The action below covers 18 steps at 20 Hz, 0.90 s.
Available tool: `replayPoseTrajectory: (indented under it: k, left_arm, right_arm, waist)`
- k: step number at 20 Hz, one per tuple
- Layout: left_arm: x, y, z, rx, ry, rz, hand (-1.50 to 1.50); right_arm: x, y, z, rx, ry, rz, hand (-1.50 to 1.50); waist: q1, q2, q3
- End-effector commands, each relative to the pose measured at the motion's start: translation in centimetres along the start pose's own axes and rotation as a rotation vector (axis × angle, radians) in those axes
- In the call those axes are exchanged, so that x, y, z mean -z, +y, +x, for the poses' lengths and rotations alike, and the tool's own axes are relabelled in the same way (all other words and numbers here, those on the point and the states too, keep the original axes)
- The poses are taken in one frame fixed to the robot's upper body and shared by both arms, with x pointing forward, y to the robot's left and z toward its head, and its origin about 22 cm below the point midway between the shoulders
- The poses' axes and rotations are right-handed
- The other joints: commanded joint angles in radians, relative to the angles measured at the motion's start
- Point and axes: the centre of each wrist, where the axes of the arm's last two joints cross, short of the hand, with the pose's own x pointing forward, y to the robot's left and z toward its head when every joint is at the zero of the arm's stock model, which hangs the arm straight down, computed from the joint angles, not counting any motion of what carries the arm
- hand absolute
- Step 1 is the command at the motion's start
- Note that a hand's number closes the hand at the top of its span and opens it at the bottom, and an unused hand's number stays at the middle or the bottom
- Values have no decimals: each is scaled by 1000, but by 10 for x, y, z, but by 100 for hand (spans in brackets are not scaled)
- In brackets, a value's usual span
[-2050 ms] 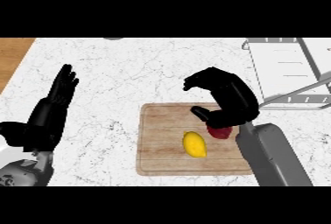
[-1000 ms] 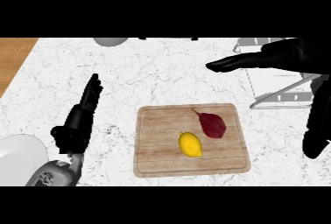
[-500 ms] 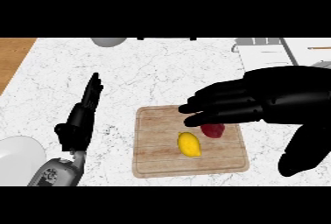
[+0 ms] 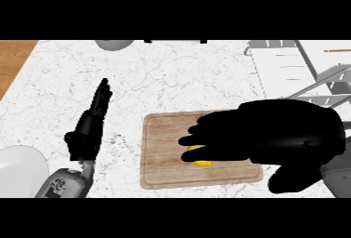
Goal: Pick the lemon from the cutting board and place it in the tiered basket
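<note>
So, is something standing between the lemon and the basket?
Nothing visible does. The right hand covers most of the lemon on the cutting board, and also hides part of the way to the basket.

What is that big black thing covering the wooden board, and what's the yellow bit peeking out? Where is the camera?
The black shapes are a robot's two hands. The camera sits where the robot's head would be and looks steeply down at a white marble counter, so you only see hands and grey forearms coming in from below. The big black right hand is over a rectangular wooden cutting board and hides much of it. The yellow bit is a small yellow lemon on the board, peeking out from under that hand. I cannot tell whether the hand grips it yet. The slim black left hand rests open at the left, holding nothing. The white tiered basket at the upper right is where the lemon should go.
</note>
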Motion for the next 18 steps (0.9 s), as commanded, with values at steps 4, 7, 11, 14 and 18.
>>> replayPoseTrajectory:
  k: [4, 7, 11, 14, 18]
  left_arm:
    - [5, -1, 4, -2, 8, 9, 0]
    - [-10, 2, -2, 5, 12, -8, 0]
    - [8, 13, 2, -5, 8, 5, 0]
    - [1, -11, -3, -2, 1, -7, 0]
    - [0, -8, 13, 0, -4, 7, 0]
  right_arm:
    - [1, 7, -3, -53, 29, 154, -150]
    - [6, 22, -7, -75, 52, 156, -150]
    - [-8, 7, -9, -131, 82, 134, -150]
    - [18, 13, -26, -182, 94, 157, -150]
    - [11, 34, -31, -209, 93, 129, -150]
  waist:
    - [-3, -1, 0]
    - [3, -1, 0]
    - [-5, -2, 0]
    - [6, 2, 0]
    - [0, -2, 0]
